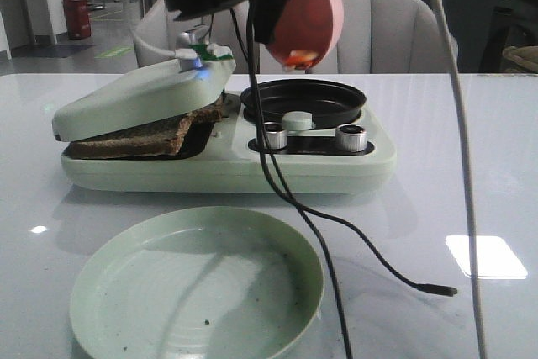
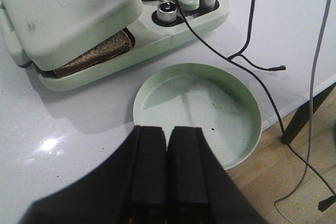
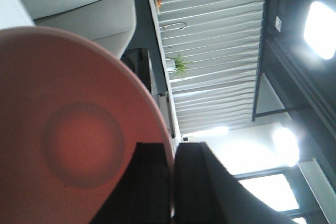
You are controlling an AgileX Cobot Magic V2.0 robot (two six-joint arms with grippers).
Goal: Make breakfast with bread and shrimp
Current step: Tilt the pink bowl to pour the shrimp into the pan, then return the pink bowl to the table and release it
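Right gripper pinches the tipped pink bowl by its rim; shrimp at its lip above the pan. Left gripper closed, empty. Bread under the press lid. Risk: shrimp overshoot the pan.

Light comes from overhead: a bright rectangular reflection sits on the glossy white bench in the front view, with a smaller glint toward the left. Soft grey shadows spread under the pale green appliance and inside the green plate, which shows a faint streaked sheen. The front view is evenly lit but slightly soft; the dark arm at the top is underexposed and blurred. In the left wrist view the black fingers are close, dark and out of focus. The right wrist view is blown out at the ceiling lamp and window; the pink bowl looms blurred and shaded.
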